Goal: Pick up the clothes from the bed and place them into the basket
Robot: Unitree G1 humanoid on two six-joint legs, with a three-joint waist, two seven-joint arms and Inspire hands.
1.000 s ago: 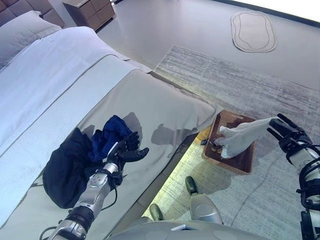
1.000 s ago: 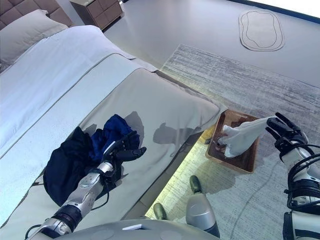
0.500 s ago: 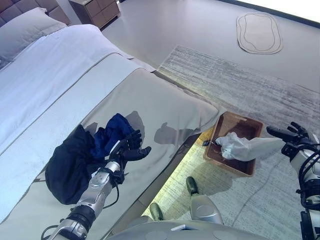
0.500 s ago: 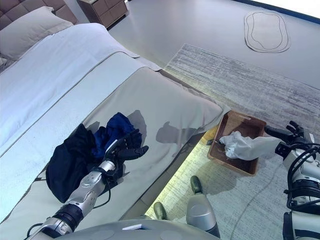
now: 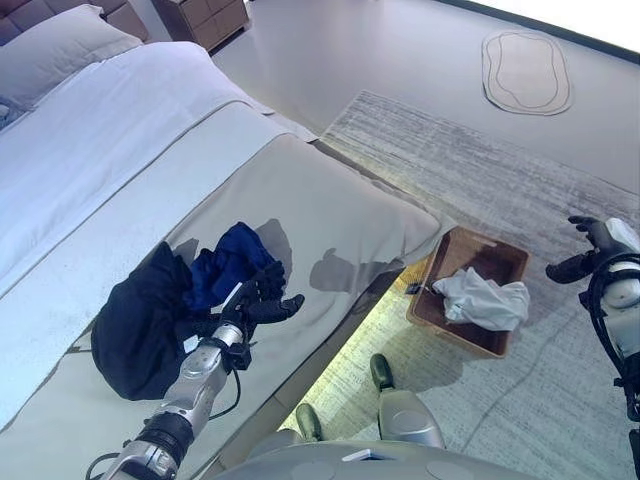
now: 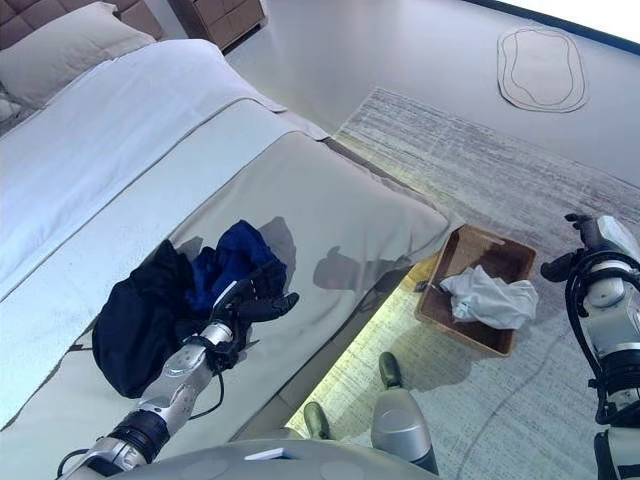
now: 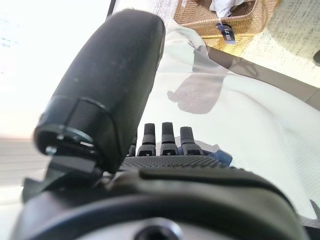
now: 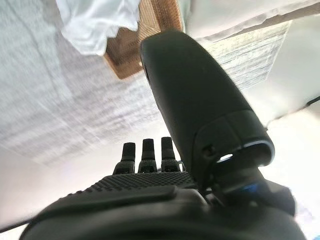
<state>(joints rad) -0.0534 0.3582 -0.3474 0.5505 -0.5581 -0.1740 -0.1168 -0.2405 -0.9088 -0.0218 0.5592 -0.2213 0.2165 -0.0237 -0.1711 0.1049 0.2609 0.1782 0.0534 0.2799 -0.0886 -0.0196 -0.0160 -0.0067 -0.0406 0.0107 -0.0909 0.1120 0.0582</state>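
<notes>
A white garment (image 5: 485, 300) lies loose in the brown woven basket (image 5: 503, 262) on the rug beside the bed, one edge draped over its rim. My right hand (image 5: 592, 243) hovers past the basket's far side, open and empty; the right wrist view shows the white garment (image 8: 97, 22) well away from its fingers (image 8: 145, 152). On the bed, a blue garment (image 5: 225, 265) is bunched against a black garment (image 5: 135, 330). My left hand (image 5: 262, 303) hovers open over the bedcover at the blue garment's near edge, holding nothing.
The bed (image 5: 330, 215) has a grey pillow (image 5: 60, 45) at its head and a wooden nightstand (image 5: 205, 15) beyond. A grey rug (image 5: 480, 165) lies under the basket, and a small oval mat (image 5: 527, 72) sits farther off on the floor.
My right hand has let go of the white garment, which dropped into the basket, and the hand has turned. The left hand has stayed by the blue garment.
</notes>
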